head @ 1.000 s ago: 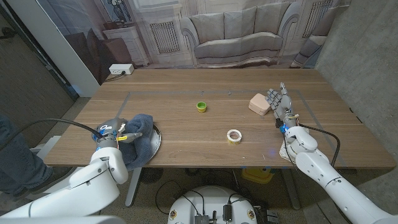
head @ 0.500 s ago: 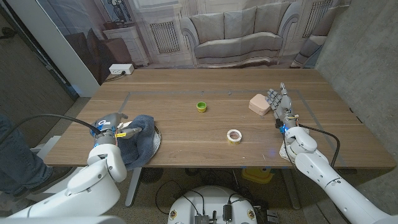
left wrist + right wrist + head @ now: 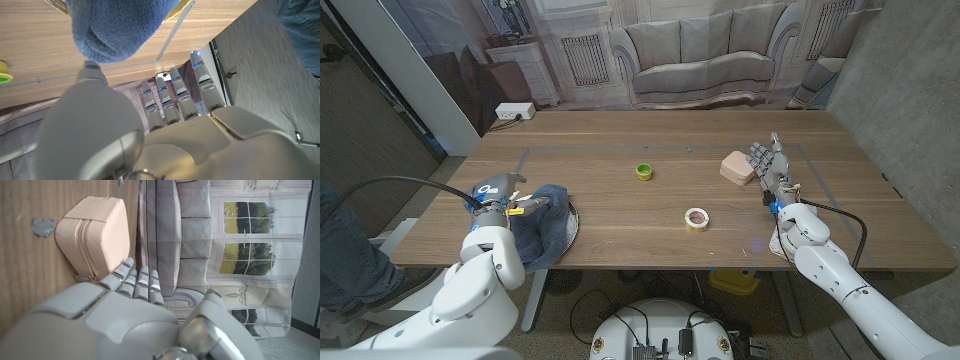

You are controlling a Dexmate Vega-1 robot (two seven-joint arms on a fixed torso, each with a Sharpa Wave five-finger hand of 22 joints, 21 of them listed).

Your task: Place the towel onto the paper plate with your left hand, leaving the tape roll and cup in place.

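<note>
Wooden table (image 3: pixel 620 235) | left hand (image 3: pixel 498 200) empty, fingers apart beside towel (image 3: pixel 542 225) | right hand (image 3: pixel 770 168) empty near pink case (image 3: pixel 737 166)

Blue towel (image 3: pixel 542 222) on a brown wood-grain surface (image 3: pixel 620 210).
The cup (image 3: pixel 644 171) is green, the tape roll (image 3: pixel 696 217) pale yellow, the zipped pouch (image 3: pixel 737 166) pink.
</note>
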